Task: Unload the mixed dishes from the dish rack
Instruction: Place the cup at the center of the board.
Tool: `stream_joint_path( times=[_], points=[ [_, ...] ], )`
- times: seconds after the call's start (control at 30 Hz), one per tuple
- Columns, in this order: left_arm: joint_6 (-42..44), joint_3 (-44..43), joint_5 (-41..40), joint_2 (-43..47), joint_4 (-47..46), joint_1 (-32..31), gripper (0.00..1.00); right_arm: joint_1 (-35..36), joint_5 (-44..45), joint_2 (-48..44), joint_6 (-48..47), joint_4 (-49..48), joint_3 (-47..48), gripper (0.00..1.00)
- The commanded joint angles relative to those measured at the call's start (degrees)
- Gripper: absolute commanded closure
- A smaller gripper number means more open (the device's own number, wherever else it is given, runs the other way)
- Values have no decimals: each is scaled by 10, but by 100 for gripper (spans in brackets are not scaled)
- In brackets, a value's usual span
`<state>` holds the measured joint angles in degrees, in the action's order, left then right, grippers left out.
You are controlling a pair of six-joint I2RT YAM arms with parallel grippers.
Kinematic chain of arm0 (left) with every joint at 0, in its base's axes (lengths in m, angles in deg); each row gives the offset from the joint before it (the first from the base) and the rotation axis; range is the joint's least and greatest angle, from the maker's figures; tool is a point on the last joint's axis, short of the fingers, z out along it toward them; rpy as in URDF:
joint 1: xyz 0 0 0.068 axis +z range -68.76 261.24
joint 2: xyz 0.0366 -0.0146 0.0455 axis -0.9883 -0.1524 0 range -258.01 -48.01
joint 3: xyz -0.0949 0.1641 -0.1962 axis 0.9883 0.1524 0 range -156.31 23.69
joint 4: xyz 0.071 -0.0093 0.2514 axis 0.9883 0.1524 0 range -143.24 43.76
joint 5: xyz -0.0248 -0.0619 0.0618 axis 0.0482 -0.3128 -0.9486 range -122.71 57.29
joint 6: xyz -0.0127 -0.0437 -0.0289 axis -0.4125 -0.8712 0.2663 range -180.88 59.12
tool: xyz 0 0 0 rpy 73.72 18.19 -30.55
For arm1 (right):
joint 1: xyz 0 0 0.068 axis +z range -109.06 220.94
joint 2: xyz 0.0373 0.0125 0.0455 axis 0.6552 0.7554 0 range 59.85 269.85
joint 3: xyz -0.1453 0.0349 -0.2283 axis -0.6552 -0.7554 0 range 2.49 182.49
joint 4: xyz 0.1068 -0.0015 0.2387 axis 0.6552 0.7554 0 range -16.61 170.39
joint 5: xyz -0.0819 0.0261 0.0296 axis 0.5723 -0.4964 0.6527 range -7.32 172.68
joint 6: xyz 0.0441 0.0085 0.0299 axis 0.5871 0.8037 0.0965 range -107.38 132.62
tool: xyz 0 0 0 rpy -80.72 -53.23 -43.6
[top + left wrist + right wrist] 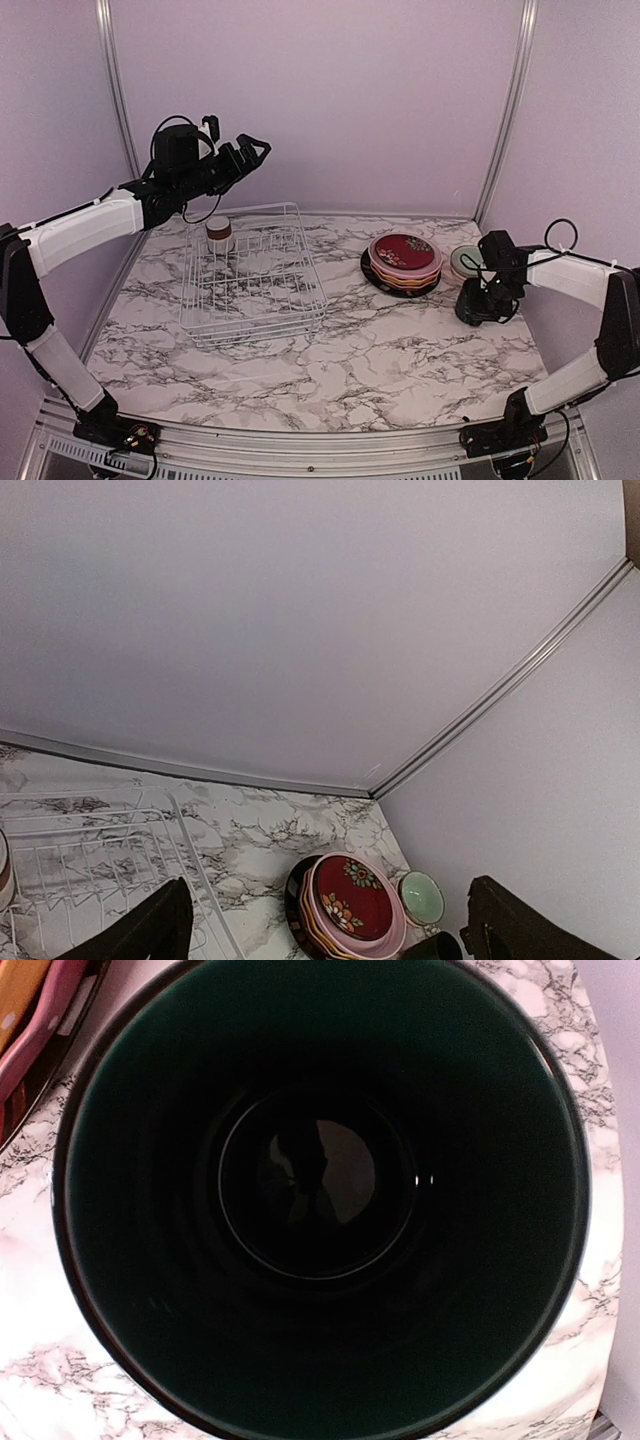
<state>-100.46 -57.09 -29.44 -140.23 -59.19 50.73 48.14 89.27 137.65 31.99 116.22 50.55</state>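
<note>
Cup (pixel 218 233): the only dish I could see in the rack (pixel 255 290) — white with a brown band, upright, in the far-left corner against the back wire.
Left gripper (pixel 255 152): high over the rack's far-left end, fingers spread wide with nothing between them. It pointed out towards the back wall rather than down.
Key relation: the cup sat below the left gripper and a little farther from me. Its long axis was vertical and its mouth faced up. I judged that the wrist had to tip down before any descent, with the jaws brought in from the side or over the rim.
Nearer arm: the left, plainly — the right one was well apart, across the table (pixel 380 370).
Right gripper (pixel 480 300): low at the right side, directly over the mug (pixel 320 1200). Its wrist camera looked straight into the dark interior and showed no fingers. I could not tell whether it gripped the mug or had let go.
Mug: upright on the marble, near the plates (pixel 404 255), empty inside.
Plates: one stack on the table right of the rack, the floral red one on top.
Green bowl (pixel 463 262): on the table just right of the stack, empty as far as I could see.
Rack contents: the cup alone; the dividers held no plates.
</note>
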Motion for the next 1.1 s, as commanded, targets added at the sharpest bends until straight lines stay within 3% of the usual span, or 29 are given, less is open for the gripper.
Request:
stream_joint_path(
  times=[0.0,0.3,0.57,1.07],
  points=[
    [4,14,-11,3,20,10,1,-5,-9,2,-12,-44,9,100],
    [2,14,-6,-2,15,16,1,1,-100,-1,-45,-58,2,100],
    [1,10,-19,-11,34,22,1,15,-91,15,-50,-63,7,100],
    [9,-28,-80,-46,168,71,1,63,-82,41,-59,-59,16,100]
  ],
)
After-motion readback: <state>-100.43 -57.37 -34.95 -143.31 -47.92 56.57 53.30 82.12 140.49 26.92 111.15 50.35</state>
